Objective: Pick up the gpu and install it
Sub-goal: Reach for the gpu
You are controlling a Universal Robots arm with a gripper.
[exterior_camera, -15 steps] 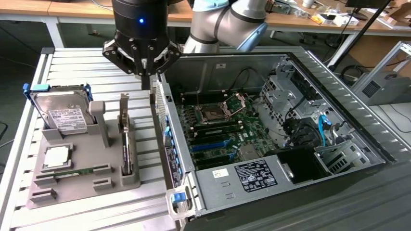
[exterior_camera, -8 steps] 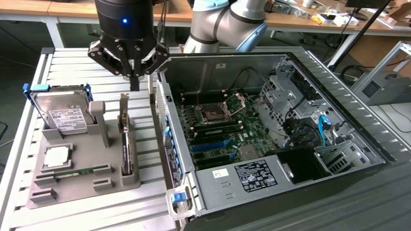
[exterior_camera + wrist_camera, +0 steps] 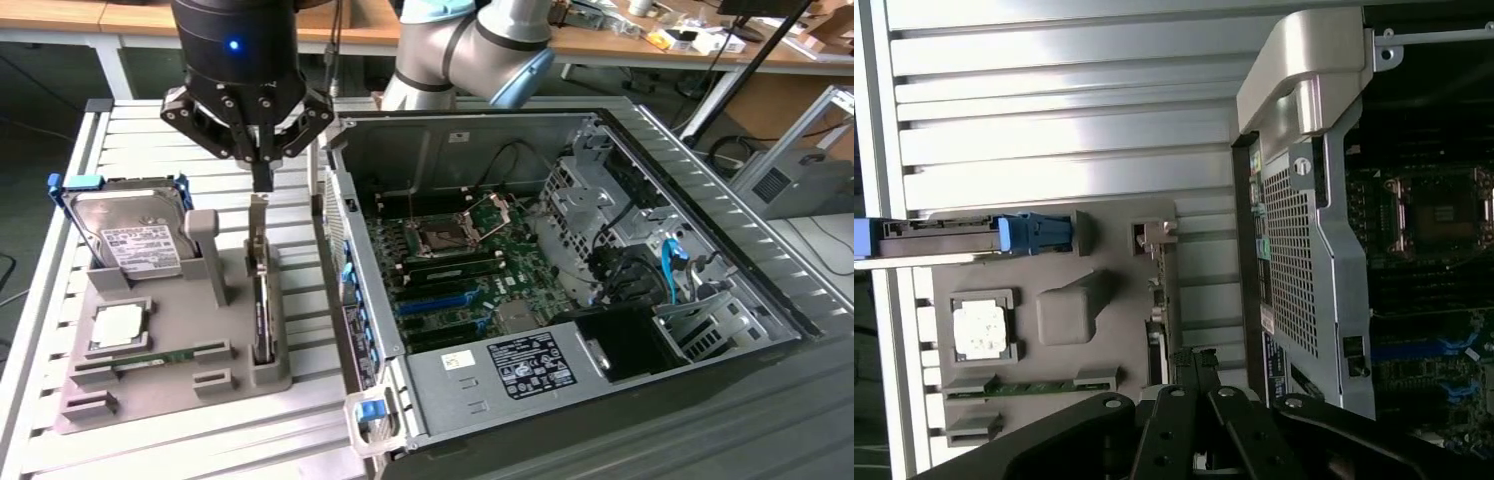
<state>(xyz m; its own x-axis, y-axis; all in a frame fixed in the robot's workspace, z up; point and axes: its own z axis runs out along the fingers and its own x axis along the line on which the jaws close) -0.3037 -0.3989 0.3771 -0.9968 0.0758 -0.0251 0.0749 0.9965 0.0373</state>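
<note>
The gpu [image 3: 263, 290], a thin dark card with a silver bracket at its far end, stands on edge in a slot of the grey holder tray [image 3: 160, 400]. My gripper [image 3: 263, 182] hangs right over the bracket end with its fingers pressed together, the tips just above the card's top edge and nothing between them. In the wrist view the shut fingers [image 3: 1194, 368] point down at the gpu [image 3: 1159, 300], seen edge-on in the tray [image 3: 1114, 230]. The open computer case [image 3: 534, 270] with its motherboard [image 3: 454, 270] lies at the exterior view's right of the tray.
On the tray a hard drive [image 3: 134, 240] with blue rails leans upright. A processor [image 3: 118, 325] and a green memory stick [image 3: 160, 357] lie in front of it. The case wall [image 3: 350, 280] stands close beside the gpu. Everything rests on a slatted metal table [image 3: 54, 330].
</note>
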